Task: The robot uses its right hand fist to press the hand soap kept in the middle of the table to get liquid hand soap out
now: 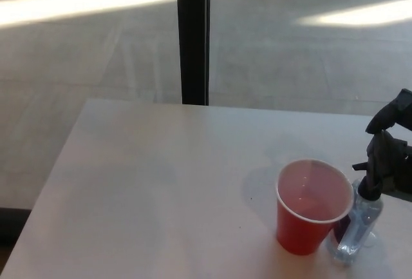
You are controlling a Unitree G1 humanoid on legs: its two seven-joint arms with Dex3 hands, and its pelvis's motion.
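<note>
A clear hand soap bottle with a black pump top stands near the table's front right, tucked just behind and to the right of a red plastic cup. My right hand comes in from the right edge. It hovers at the pump head, right above and beside it, and the picture's edge cuts part of it off. Whether it touches the pump is unclear, and its black shape merges with the pump. My left hand does not show.
The pale table stretches wide to the left of the cup. A dark pillar rises behind the table's far edge, with sunlit floor beyond it. The cup stands close against the bottle's left side.
</note>
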